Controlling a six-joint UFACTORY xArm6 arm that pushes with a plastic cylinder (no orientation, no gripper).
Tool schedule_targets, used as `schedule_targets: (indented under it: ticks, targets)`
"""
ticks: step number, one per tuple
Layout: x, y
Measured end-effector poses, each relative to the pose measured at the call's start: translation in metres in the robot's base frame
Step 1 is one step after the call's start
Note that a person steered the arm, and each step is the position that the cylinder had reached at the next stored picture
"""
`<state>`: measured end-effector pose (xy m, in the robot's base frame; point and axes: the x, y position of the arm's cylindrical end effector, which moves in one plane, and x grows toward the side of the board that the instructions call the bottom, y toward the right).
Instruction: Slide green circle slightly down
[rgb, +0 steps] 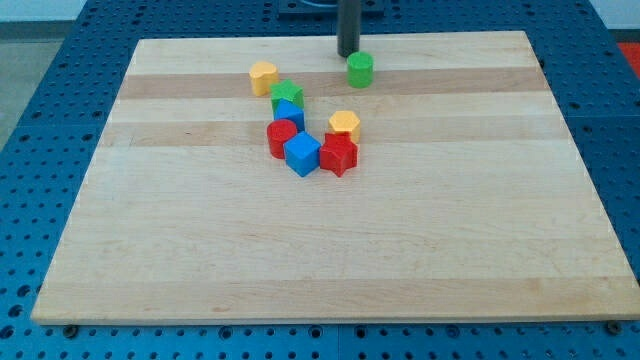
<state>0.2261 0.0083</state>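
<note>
Eight small blocks sit on the wooden board (330, 260), all in its upper half as the view shows it; the board lies on a blue perforated table (40, 120).

Nearest the view's bottom is a tight cluster. A blue cube (302, 154) sits lowest, with a red star-like block (339, 154) touching it on the view's right and a red block (282, 137), rounded in outline, touching it on the view's left. Just above the red star-like block sits a yellow hexagon block (344, 125), touching or very nearly touching it. Above the rounded red block is a second blue block (288, 114), its shape hard to make out, pressed close against the red one.

Further up, a green star-like block (286, 95) sits directly above that second blue block, touching it. Just up and to the view's left of it is a yellow block (263, 77), roughly heart-like in outline, close beside the green one; I cannot tell whether the two touch.

Well apart from this chain, toward the view's right and near the board's top edge, stands the green circle (360, 69), alone with bare wood all round it.

Farthest of all is my tip (348, 53), the lower end of the dark rod, standing upright on the board. It is just above and slightly to the view's left of the green circle, very near it; whether it touches the block cannot be told. The arm carries only this rod, so it has no jaws that could stand apart or together.
</note>
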Motion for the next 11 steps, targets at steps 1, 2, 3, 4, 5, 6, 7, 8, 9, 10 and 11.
schedule_targets:
  ticks: [1,2,3,4,5,6,7,8,9,10,11]
  targets:
    - [0.000,-0.009]
    - [0.005,-0.002]
    - [0.009,0.012]
    - [0.009,0.024]
    - [0.013,0.026]
    - [0.031,0.026]
    - [0.048,0.026]
    - [0.058,0.026]
    - [0.058,0.028]
    - [0.058,0.033]
    - [0.062,0.033]
